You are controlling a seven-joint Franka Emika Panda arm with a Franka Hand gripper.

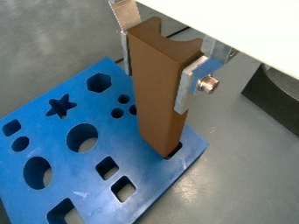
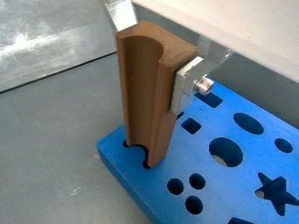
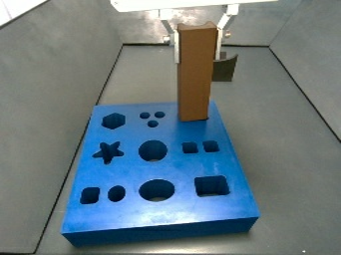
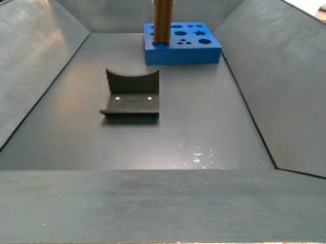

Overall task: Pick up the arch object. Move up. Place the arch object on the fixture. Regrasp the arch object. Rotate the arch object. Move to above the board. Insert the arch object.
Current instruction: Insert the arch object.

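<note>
The arch object (image 1: 156, 92) is a long brown bar standing upright, with its lower end in the arch notch at the edge of the blue board (image 1: 70, 188). It also shows as the arch object (image 2: 146, 96), the arch object (image 3: 194, 72) and the arch object (image 4: 162, 19). My gripper (image 1: 162, 48) is shut on its upper part, silver fingers (image 1: 191, 83) pressing both sides; the gripper (image 2: 149, 48) and gripper (image 3: 194, 22) show the same hold. The fixture (image 4: 132, 93) stands apart on the floor, with nothing on it. The board (image 3: 160, 169) lies flat.
The board (image 4: 188, 43) sits at the far end of a grey walled bin (image 4: 51, 67). Star, hexagon, circle and square holes (image 3: 155, 150) cover the board's top. The fixture (image 3: 224, 66) shows behind the bar. Bare grey floor (image 4: 192, 138) surrounds the fixture.
</note>
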